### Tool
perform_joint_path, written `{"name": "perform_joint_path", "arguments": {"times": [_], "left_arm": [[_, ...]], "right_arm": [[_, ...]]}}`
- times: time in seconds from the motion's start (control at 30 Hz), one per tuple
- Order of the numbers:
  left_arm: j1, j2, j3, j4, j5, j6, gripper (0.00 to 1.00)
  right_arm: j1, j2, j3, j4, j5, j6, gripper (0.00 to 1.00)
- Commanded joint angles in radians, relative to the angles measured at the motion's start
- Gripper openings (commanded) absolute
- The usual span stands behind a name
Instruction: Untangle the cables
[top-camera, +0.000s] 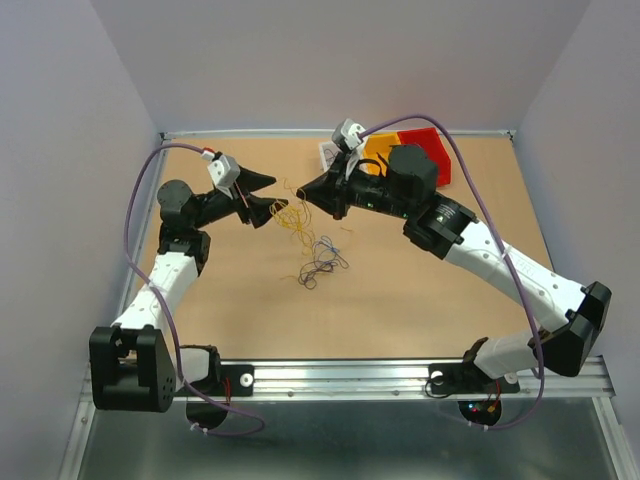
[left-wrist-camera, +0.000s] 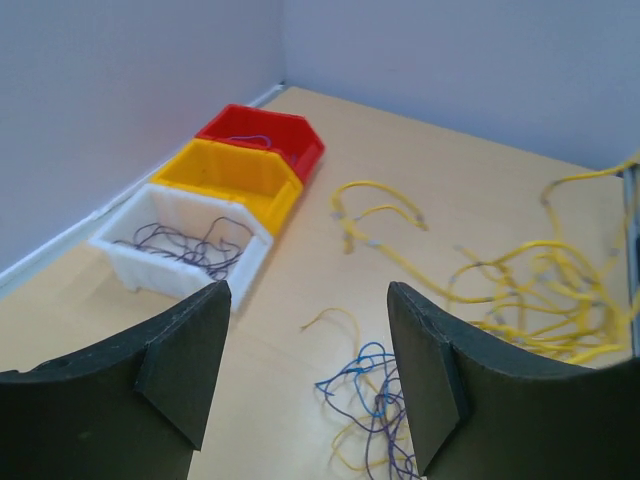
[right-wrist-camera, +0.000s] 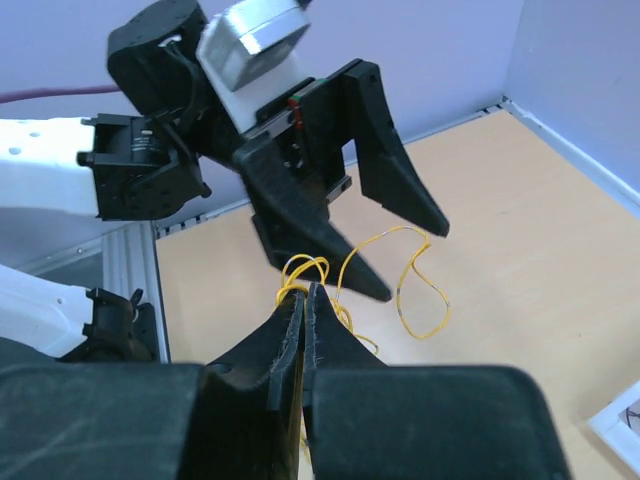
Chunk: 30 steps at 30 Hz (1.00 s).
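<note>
The cables lie mid-table in two groups. A yellow clump (top-camera: 289, 222) hangs between the two grippers, and a blue and dark purple clump (top-camera: 322, 262) sits nearer the arms. My right gripper (top-camera: 305, 197) is shut on yellow strands; in the right wrist view its jaws (right-wrist-camera: 304, 290) pinch yellow loops (right-wrist-camera: 425, 300) at the tips. My left gripper (top-camera: 262, 197) faces it, open and empty, a little to the left. Between its fingers (left-wrist-camera: 308, 370) the left wrist view shows the blue cable (left-wrist-camera: 372, 385) on the table below, with yellow cables (left-wrist-camera: 540, 290) to the right.
A white bin (left-wrist-camera: 180, 250) with dark purple wires, a yellow bin (left-wrist-camera: 235, 180) and a red bin (left-wrist-camera: 265, 135) with one wire stand in a row along the back wall. The right arm partly covers these bins (top-camera: 425, 150) from above. Walls enclose the table.
</note>
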Motion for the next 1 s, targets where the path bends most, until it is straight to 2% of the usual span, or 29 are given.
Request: {"name": "perform_joint_path", "arguments": {"times": [0.0,0.27,0.37,0.4,0.47,0.57,0.63,0.73,0.83,0.87,0.97], "left_arm": [[-0.053,-0.051,-0.020,0.120,0.182,-0.003,0.76],[-0.098,-0.102,-0.069,0.112,0.192,0.086,0.79],[-0.098,-0.123,-0.066,0.077,0.048,0.100,0.79],[-0.098,-0.131,-0.060,0.046,-0.092,0.104,0.79],[-0.096,-0.136,-0.053,-0.002,-0.149,0.114,0.79],[-0.108,-0.124,-0.053,0.008,-0.005,0.131,0.81],[-0.136,-0.122,-0.057,0.005,-0.015,0.170,0.86],[-0.144,-0.117,-0.074,0.018,-0.072,0.184,0.87],[-0.131,-0.105,-0.051,-0.015,-0.281,0.106,0.87],[-0.127,-0.101,-0.042,-0.017,-0.300,0.097,0.87],[-0.125,-0.119,-0.051,-0.023,-0.472,0.051,0.85]], "right_arm": [[0.008,0.009,0.028,0.012,0.060,0.026,0.01],[0.008,0.010,0.021,0.013,0.159,0.048,0.01],[0.010,0.013,0.022,0.013,0.256,0.088,0.01],[0.010,0.013,0.022,0.013,0.337,0.118,0.00],[0.010,0.012,0.018,0.013,0.377,0.135,0.01],[0.010,0.029,0.045,0.013,0.344,0.138,0.00],[0.010,0.033,0.073,0.013,0.311,0.143,0.01],[0.008,0.035,0.097,0.016,0.377,0.163,0.01],[0.010,0.013,0.108,0.026,0.501,0.203,0.01],[0.010,0.009,0.111,0.029,0.523,0.210,0.01],[0.010,0.001,0.137,0.033,0.624,0.244,0.01]]}}
